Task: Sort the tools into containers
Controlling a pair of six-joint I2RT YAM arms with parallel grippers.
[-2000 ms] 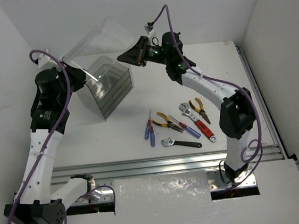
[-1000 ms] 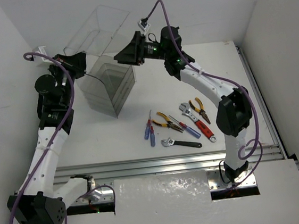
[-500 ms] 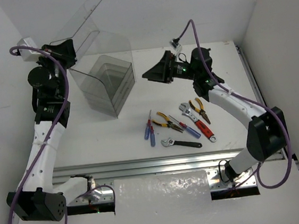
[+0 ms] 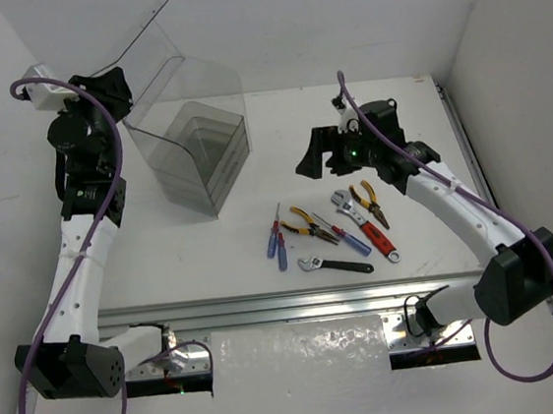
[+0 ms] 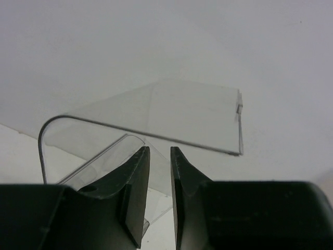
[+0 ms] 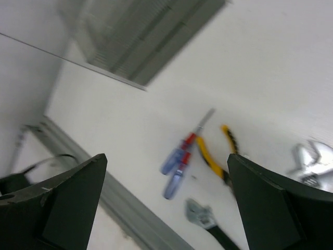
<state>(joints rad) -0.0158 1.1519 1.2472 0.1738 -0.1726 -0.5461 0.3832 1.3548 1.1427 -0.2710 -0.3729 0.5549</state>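
The clear smoky container (image 4: 196,146), with stacked trays inside, stands at the back left with its lid (image 4: 144,33) swung up. My left gripper (image 4: 114,88) is at the lid's left edge. In the left wrist view its jaws (image 5: 158,150) stand open by a narrow gap, with the lid's clear plastic (image 5: 182,112) showing beyond them. My right gripper (image 4: 313,159) hovers wide open and holds nothing, above and behind the tools. Those tools are blue screwdrivers (image 4: 276,243) (image 6: 176,167), yellow pliers (image 4: 303,222) (image 6: 208,153), orange pliers (image 4: 367,202), a red-handled wrench (image 4: 370,229) and a black-handled wrench (image 4: 337,265) (image 6: 204,216).
A metal rail (image 4: 306,303) runs along the table's near edge, also seen as the rail (image 6: 119,208) in the right wrist view. White walls close in the table at the back and on both sides. The tools lie close together in the right middle.
The lid has swung up, carried by my left gripper, whose jaws have now parted slightly. My right arm has swung away from the container towards the tools, and its jaws have opened wide.
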